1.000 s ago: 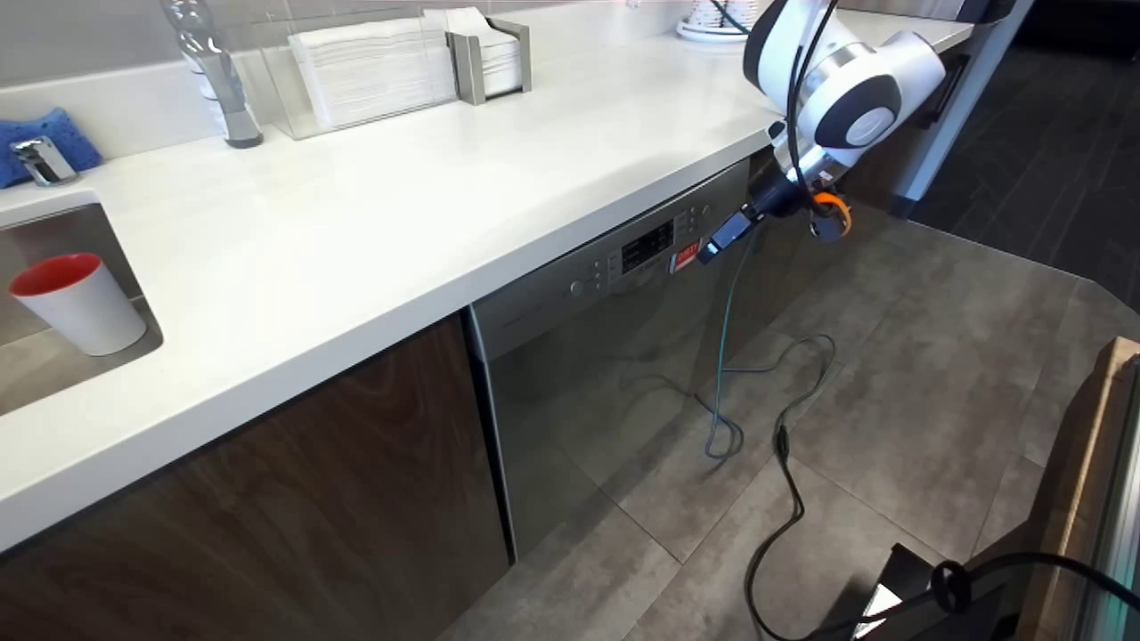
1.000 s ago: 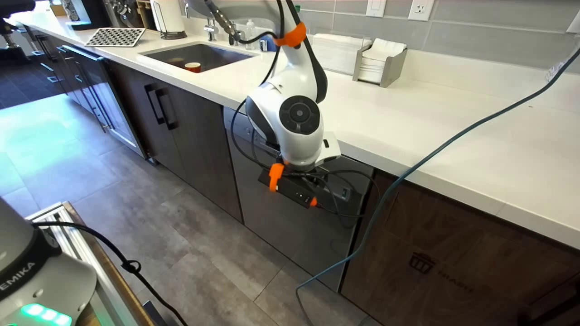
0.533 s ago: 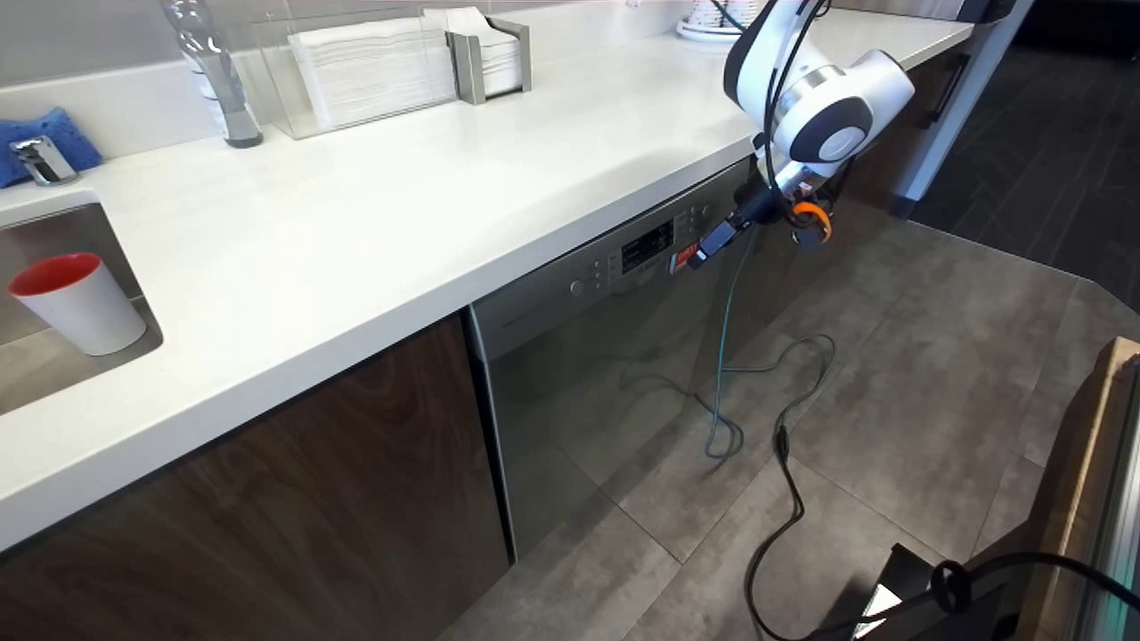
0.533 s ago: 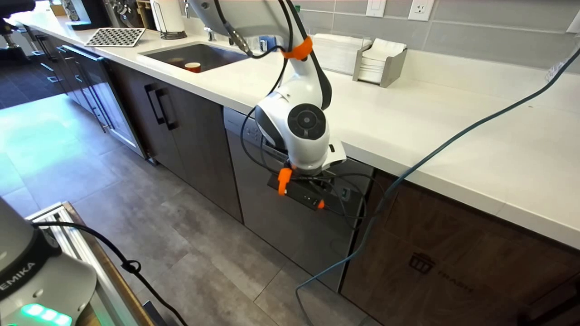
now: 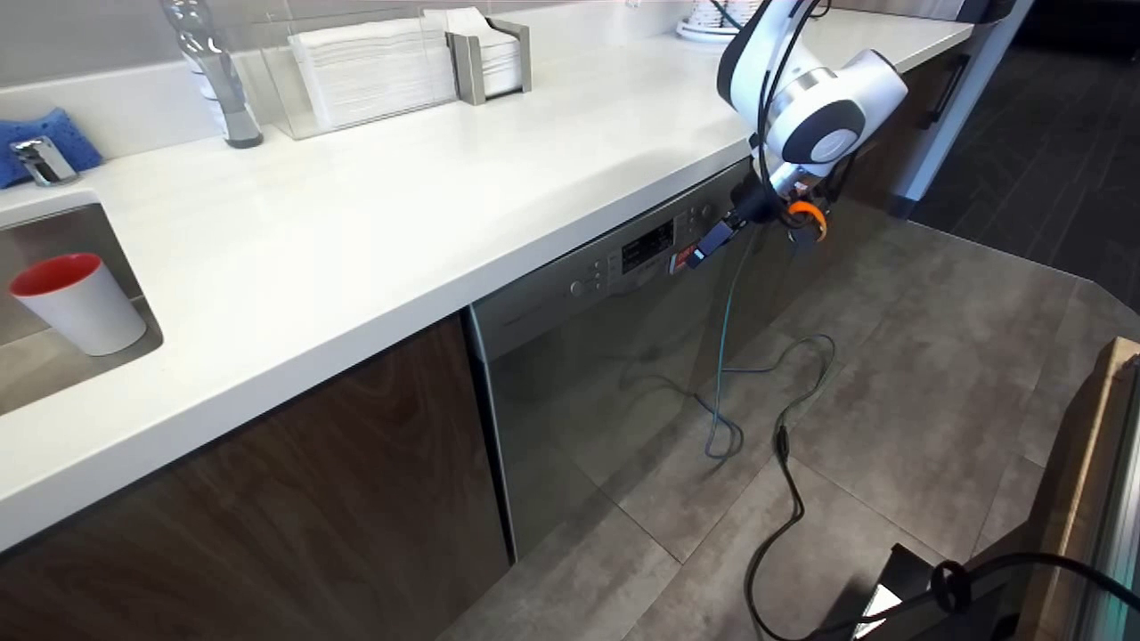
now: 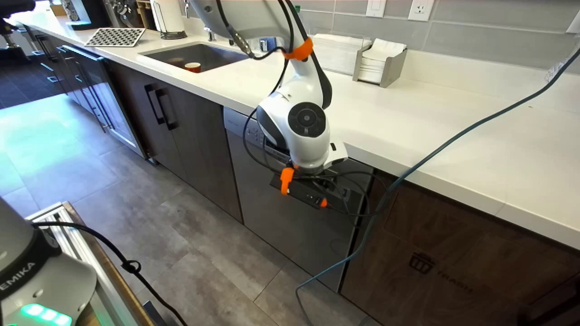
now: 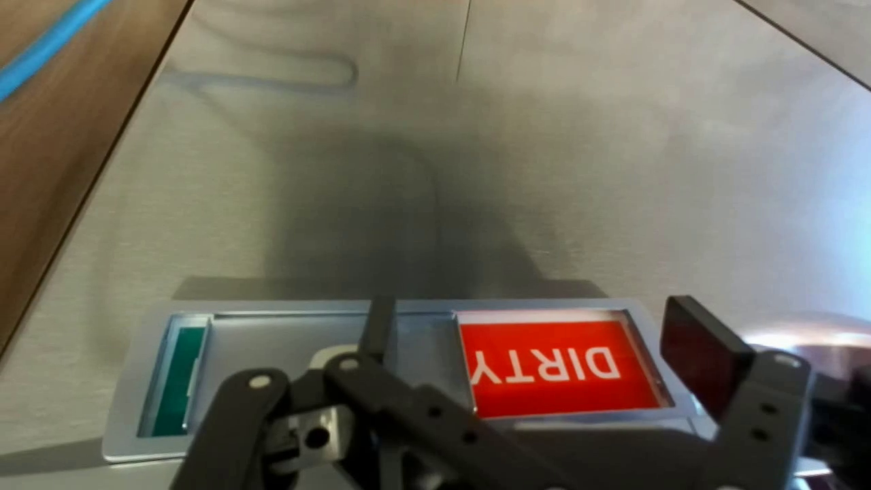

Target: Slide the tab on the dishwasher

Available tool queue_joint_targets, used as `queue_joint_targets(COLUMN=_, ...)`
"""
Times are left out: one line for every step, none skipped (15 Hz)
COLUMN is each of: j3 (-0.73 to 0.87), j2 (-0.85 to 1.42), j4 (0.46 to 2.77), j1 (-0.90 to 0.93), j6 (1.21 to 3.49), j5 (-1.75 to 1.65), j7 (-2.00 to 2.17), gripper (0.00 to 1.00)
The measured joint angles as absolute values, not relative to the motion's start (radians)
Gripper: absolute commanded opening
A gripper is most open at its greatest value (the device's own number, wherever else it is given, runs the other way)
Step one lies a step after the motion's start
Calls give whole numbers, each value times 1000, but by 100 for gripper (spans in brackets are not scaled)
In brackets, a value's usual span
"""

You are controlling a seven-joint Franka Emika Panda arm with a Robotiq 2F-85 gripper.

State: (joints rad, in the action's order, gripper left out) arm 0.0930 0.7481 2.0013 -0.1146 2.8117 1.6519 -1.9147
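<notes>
1 green sliver [image 7: 178,381] shows at the wrist view's lower left, a red DIRTY label [image 7: 558,367] lower right, so sliding the tab [image 7: 272,381] seems mostly undone, the gripper [image 7: 534,330] spread wide.

Glossy white along the arm [image 6: 302,88], with a round black cap [image 6: 306,119]; wrapped with black cables [image 6: 297,19] and orange straps [image 6: 301,49]. Reads EMIKA on the base [image 6: 68,276], above green lights [image 6: 46,314]. Black at the claw [image 7: 541,340], studded with pale screw heads [image 7: 259,381].

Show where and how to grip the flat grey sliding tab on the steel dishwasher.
Likely pinch its apparent pale rounded knob, partly hidden behind the open black gripper, approaching the dishwasher from its front: the tab lies mostly flat within its grey frame.
</notes>
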Motion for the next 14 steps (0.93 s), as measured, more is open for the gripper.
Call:
queue_joint_targets(j3=93, j2=748, j4=2001, j1=-115, j6=2814, j5=1654, j7=-1918, gripper=100)
queue_joint_targets(j3=92, j2=748, j4=2001, j1=-114, j6=2815, j5=1658, j7=-1921, gripper=100)
queue_joint_targets(j3=92, j2=748, j4=2001, j1=-114, j6=2817, j5=1662, j7=-1925, gripper=96)
queue_joint_targets(j3=92, j2=748, j4=2001, j1=-114, j6=2817, j5=1667, j7=-1930, gripper=90)
queue_joint_targets(j3=92, j2=748, j4=2001, j1=-114, j6=2818, j5=1670, j7=-1934, gripper=86)
queue_joint_targets(j3=92, j2=748, j4=2001, j1=-114, j6=2820, j5=1672, j7=-1935, gripper=84)
queue_joint_targets(j3=92, j2=748, j4=2001, j1=-114, j6=2821, j5=1674, j7=-1936, gripper=77)
queue_joint_targets(j3=92, j2=748, j4=2000, j1=-114, j6=2826, j5=1675, j7=-1937, gripper=75)
queue_joint_targets(j3=92, j2=748, j4=2000, j1=-114, j6=2828, j5=1676, j7=-1937, gripper=73)
queue_joint_targets(j3=92, j2=748, j4=2000, j1=-114, j6=2830, j5=1677, j7=-1937, gripper=59)
queue_joint_targets(j3=92, j2=748, j4=1999, j1=-114, j6=2833, j5=1677, j7=-1937, gripper=56)
queue_joint_targets(j3=92, j2=748, j4=1999, j1=-114, j6=2834, j5=1677, j7=-1937, gripper=54)
queue_joint_targets(j3=92, j2=748, j4=1999, j1=-114, j6=2836, j5=1677, j7=-1938, gripper=44)
queue_joint_targets(j3=92, j2=748, j4=1999, j1=-114, j6=2839, j5=1677, j7=-1938, gripper=41)
